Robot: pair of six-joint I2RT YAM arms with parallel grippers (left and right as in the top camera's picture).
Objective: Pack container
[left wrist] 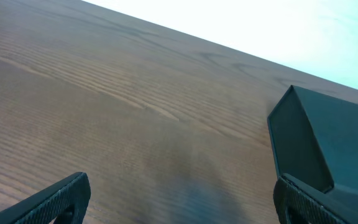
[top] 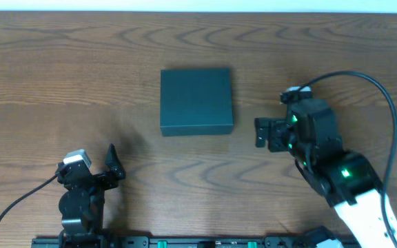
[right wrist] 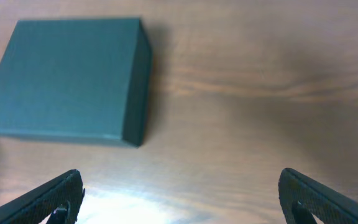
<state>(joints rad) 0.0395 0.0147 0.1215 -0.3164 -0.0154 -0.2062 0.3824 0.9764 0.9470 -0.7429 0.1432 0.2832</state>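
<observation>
holding nothing, my right claw [top: 262, 133] gapes wide just beside the container [top: 196, 100], which sits lid-down on the middle of the wooden table [top: 60, 69]. my left claw [top: 109, 169] is spread wide too, empty, well apart from it.

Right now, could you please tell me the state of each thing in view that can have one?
container: closed, lid down, lying flat on the table, touched by neither gripper.
left gripper: open, empty, apart from the container.
right gripper: open, empty, beside the container, not touching it.
</observation>
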